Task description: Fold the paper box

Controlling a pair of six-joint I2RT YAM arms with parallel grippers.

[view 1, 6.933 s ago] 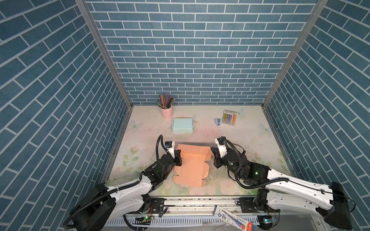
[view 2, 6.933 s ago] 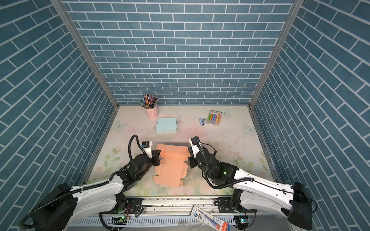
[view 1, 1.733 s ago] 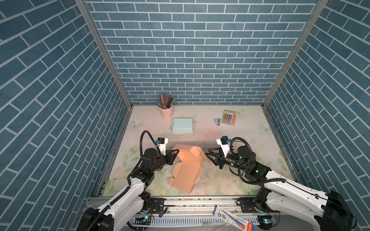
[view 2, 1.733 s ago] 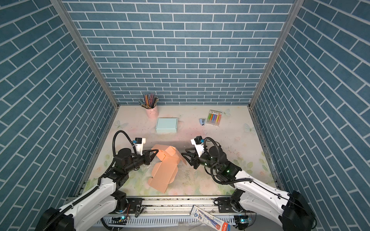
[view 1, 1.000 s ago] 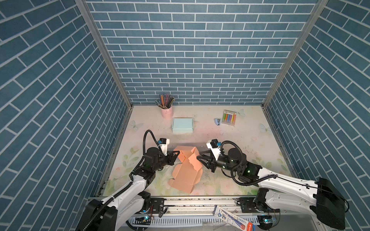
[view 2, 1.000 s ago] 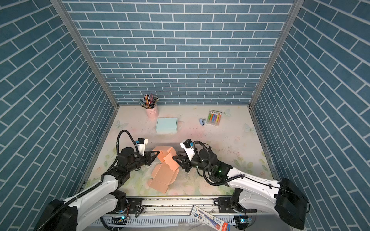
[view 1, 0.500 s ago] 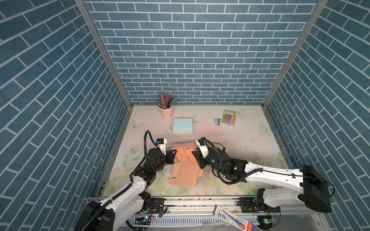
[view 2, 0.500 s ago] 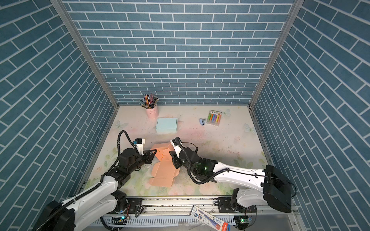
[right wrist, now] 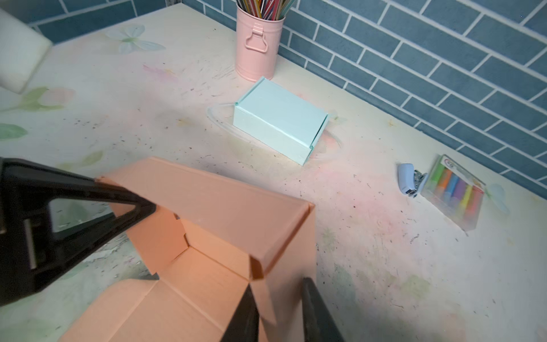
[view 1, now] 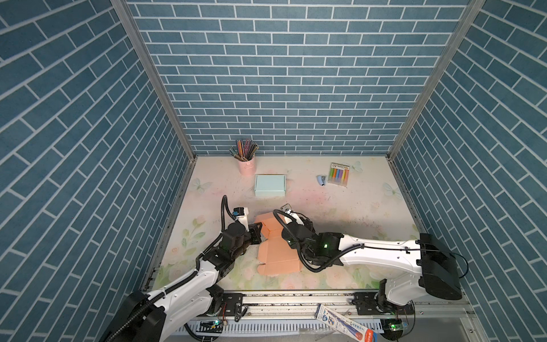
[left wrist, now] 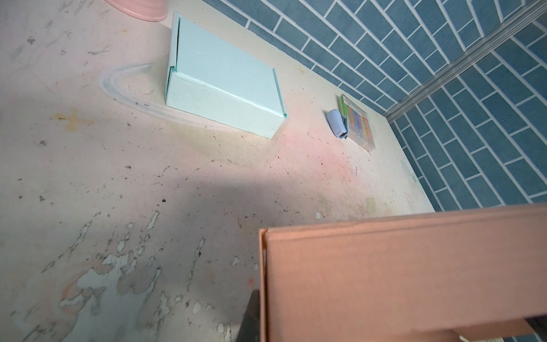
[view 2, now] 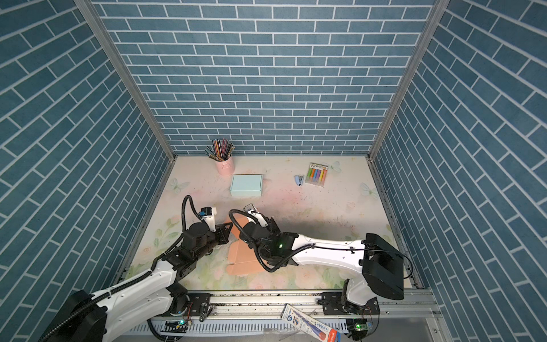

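Down at the near middle of the desk (view 1: 355, 213) lies the paper box (view 1: 278, 254), its far end raised into walls. The left gripper (view 1: 257, 232) sits at its left wall, and the right gripper (right wrist: 279, 308) comes in from the right, with a flap between its fingers. Straight behind, well apart, a closed box (view 1: 269, 185) rests flat. Behind that, and a touch left, a pencil cup (view 1: 247, 165) stands against the back wall. Over to the back right, a stapler (view 1: 322, 179) lies just beside a marker pack (view 1: 339, 174), on its left. In front of the desk, a tube (view 1: 344, 324) lies on the rail, right of centre.
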